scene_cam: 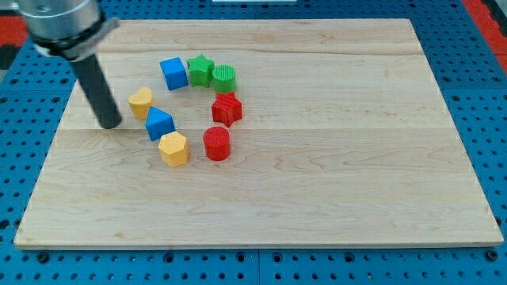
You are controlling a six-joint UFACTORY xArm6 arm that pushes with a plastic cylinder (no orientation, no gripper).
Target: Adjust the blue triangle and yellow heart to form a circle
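Ring nearly closed — yellow heart (140, 99) and blue triangle (159, 123) slightly out of line; tip (110, 123) left of both; no pincer fitted.

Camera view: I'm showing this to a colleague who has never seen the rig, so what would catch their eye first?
First, the loose ring of small coloured blocks on the pale wooden board, upper left of centre, running from the blue cube round to the yellow hexagonal block. Next, the thick dark rod at the view's left, my tip moving just left of the yellow heart and the blue triangle.
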